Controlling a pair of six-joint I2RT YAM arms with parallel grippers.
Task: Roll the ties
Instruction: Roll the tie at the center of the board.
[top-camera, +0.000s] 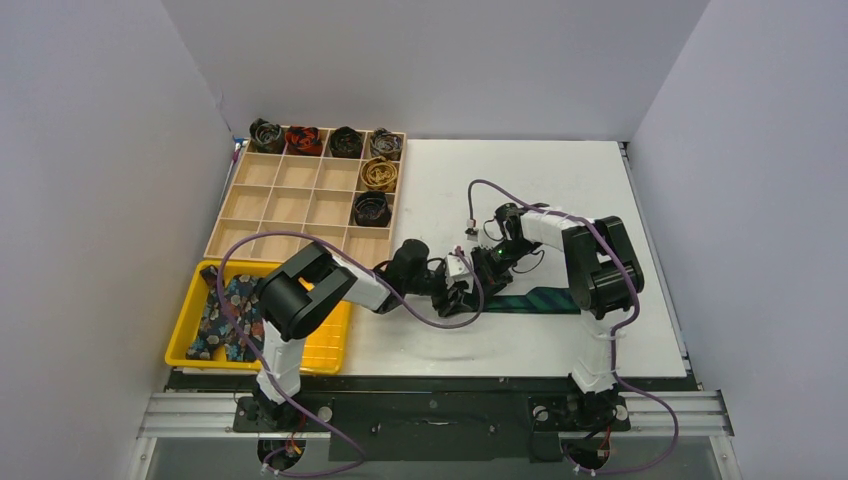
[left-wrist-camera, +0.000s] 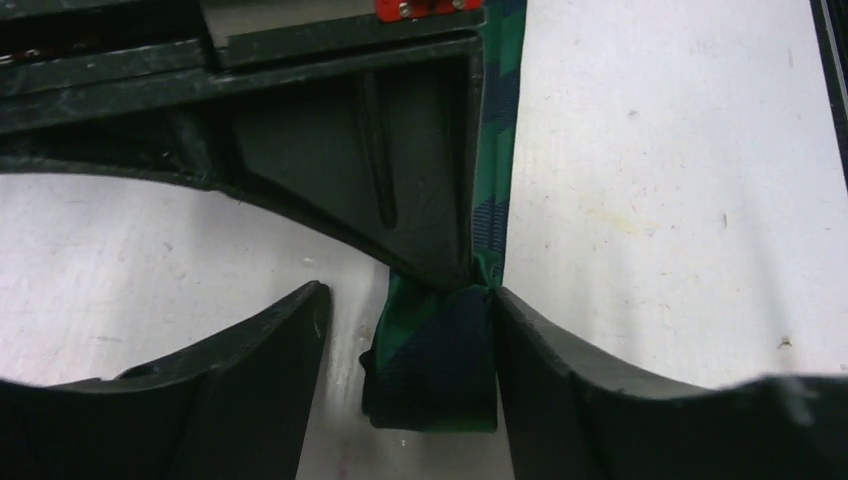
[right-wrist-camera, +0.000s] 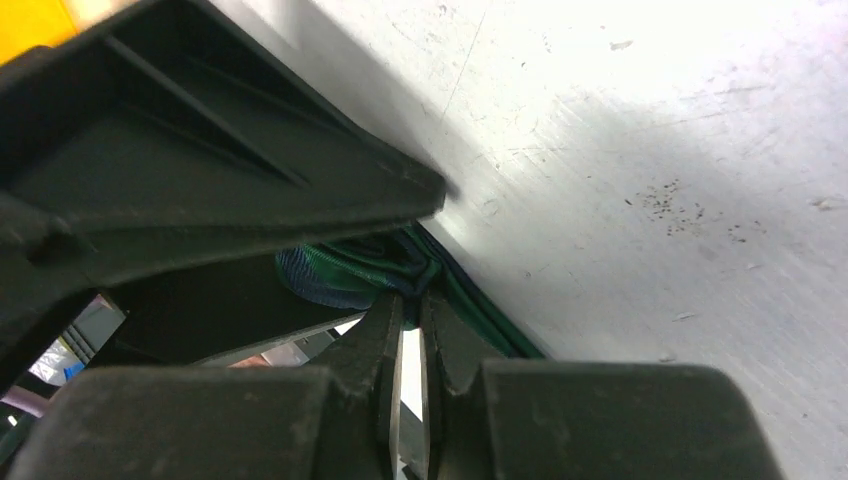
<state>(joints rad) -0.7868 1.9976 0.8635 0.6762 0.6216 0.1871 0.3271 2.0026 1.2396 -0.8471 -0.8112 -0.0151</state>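
A dark green-navy plaid tie (top-camera: 540, 300) lies flat on the white table, running right from both grippers. In the left wrist view its folded end (left-wrist-camera: 445, 360) sits between my left gripper's (left-wrist-camera: 408, 292) open fingers and touches the right finger (left-wrist-camera: 560, 380). My right gripper (right-wrist-camera: 410, 297) is shut on the bunched fold of the tie (right-wrist-camera: 330, 275), just above the left gripper's jaws. In the top view the left gripper (top-camera: 462, 298) and the right gripper (top-camera: 487, 272) meet at the tie's left end. Floral ties (top-camera: 228, 315) lie in a yellow tray (top-camera: 325, 345).
A wooden compartment box (top-camera: 290, 205) stands at the back left. It holds several rolled ties, among them a red coil (top-camera: 303, 138) and a gold coil (top-camera: 379, 174). Grey walls close in the table on three sides.
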